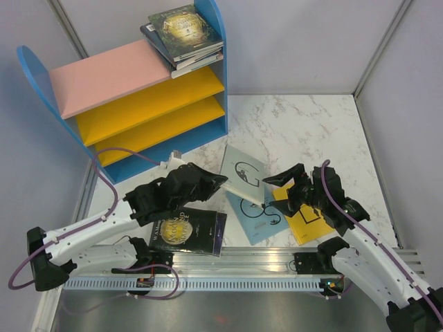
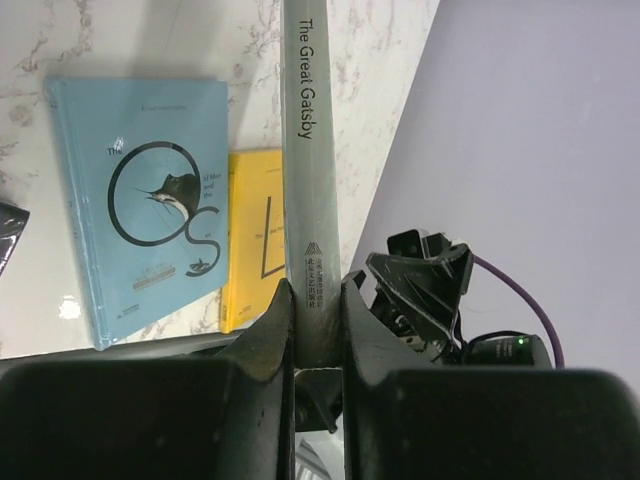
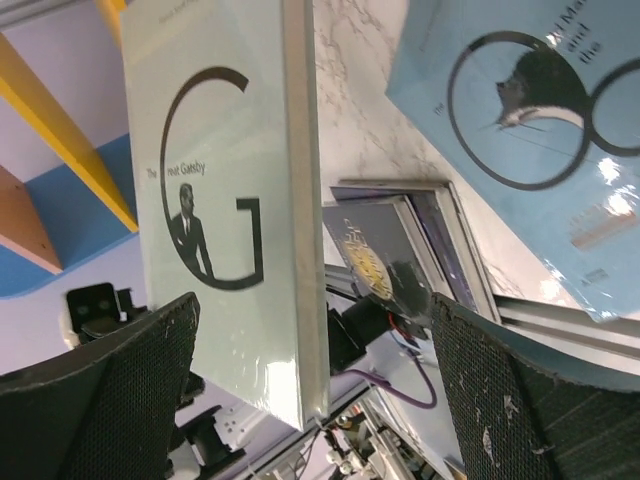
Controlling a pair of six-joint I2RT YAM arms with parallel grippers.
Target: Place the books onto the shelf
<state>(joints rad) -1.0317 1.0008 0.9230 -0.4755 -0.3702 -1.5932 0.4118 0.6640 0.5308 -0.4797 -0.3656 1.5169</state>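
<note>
Jaws of my left gripper (image 2: pixel 318 300) pinch the pale grey book (image 2: pixel 310 150) at its spine, held up on edge over the table (image 1: pixel 311 131). I see my right gripper (image 3: pixel 315 310) spread wide, just beside that book.

Bright, even overhead light, no harsh shadows. Top view is sharp, with a soft shadow under the shelf (image 1: pixel 149 114) on the surface (image 1: pixel 311 131). Small glare spots on teal book (image 2: pixel 150 210), sheen on pale book (image 3: pixel 220 200). Near the lens, left gripper (image 2: pixel 316 300) and right gripper (image 3: pixel 315 300) look dark, slightly soft.
</note>
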